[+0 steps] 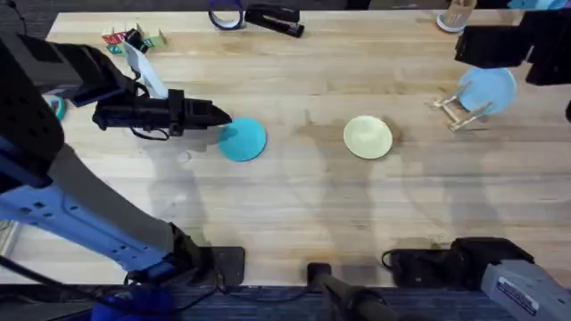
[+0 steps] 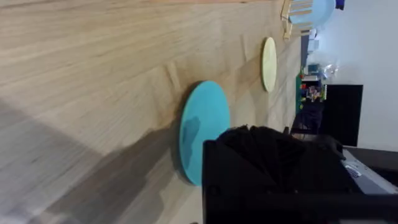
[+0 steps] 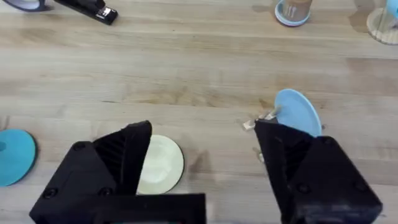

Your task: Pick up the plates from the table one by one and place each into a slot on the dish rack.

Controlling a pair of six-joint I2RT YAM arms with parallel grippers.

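A teal-blue plate [image 1: 243,140] [image 2: 202,127] lies flat on the table [image 1: 294,205], left of centre. My left gripper [image 1: 219,117] is low at its left rim, shut, with nothing in it. Near the centre lies a pale yellow-green plate [image 1: 368,136] [image 2: 268,62] [image 3: 160,165]. The dish rack [image 1: 457,111] [image 3: 258,123] stands at the right, and a light blue plate [image 1: 489,89] [image 3: 298,112] stands upright in it. My right gripper [image 3: 230,180] [image 1: 486,46] hangs open and empty, high above the table near the rack.
A black stapler [image 1: 272,18] [image 3: 87,9] and a dark blue tape ring [image 1: 226,13] lie at the far edge. A cup on a coaster [image 1: 457,16] [image 3: 292,11] stands far right. Small coloured items [image 1: 125,40] sit far left.
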